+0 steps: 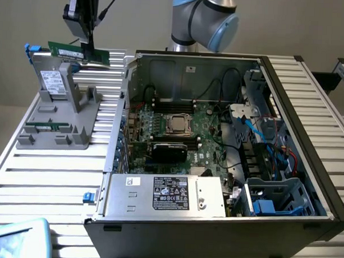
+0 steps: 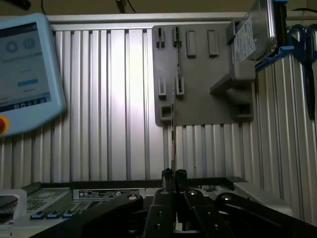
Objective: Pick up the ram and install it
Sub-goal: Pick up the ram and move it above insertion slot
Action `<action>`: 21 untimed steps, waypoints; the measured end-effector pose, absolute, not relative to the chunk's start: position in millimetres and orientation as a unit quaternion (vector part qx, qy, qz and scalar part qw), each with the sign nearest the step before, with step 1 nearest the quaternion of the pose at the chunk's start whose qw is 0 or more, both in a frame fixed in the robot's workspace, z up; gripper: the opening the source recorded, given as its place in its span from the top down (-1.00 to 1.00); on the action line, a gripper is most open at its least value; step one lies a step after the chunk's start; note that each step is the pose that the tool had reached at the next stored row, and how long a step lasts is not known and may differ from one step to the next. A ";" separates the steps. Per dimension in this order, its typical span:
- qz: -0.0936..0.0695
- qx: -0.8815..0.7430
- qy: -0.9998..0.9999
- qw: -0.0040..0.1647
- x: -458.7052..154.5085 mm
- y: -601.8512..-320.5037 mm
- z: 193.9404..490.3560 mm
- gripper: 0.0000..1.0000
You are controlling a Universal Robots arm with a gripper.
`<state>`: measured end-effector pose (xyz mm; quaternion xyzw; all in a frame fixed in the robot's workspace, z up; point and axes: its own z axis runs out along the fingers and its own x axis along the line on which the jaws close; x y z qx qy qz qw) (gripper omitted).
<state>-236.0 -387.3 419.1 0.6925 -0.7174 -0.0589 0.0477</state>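
While the claw [image 1: 88, 50] pinches the ram [image 1: 70, 50] along its upper edge, the green stick hangs level at eleven o'clock in the exterior view, above the grey holder [image 1: 58, 121]. Bare slatted tabletop [image 1: 44, 175] lies open at the holder's six o'clock. The open computer case [image 1: 227, 166] has its wall edge close at the holder's three o'clock. Print on the power supply label [image 1: 170, 193] and drive sticker [image 1: 52, 81] cannot be read.

Blue pendant [image 1: 13, 236] cropped at the exterior view's lower left; ram [image 1: 64, 49] label illegibly small.
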 end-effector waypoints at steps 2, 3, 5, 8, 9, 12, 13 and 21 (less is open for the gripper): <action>-0.059 0.692 -0.717 0.048 -229.5 -387.5 420.0 0.74; -0.059 0.692 -0.717 0.048 -226.1 -387.6 420.5 0.74; -0.059 0.692 -0.717 0.048 -219.3 -387.8 421.5 0.74; -0.059 0.692 -0.717 0.048 -207.9 -388.2 423.1 0.74; -0.059 0.692 -0.717 0.048 -204.1 -388.3 423.7 0.74; -0.059 0.692 -0.717 0.048 -192.0 -388.7 425.4 0.74; -0.059 0.692 -0.717 0.048 -187.5 -388.9 426.1 0.74; -0.059 0.692 -0.717 0.048 -151.9 -390.8 432.0 0.74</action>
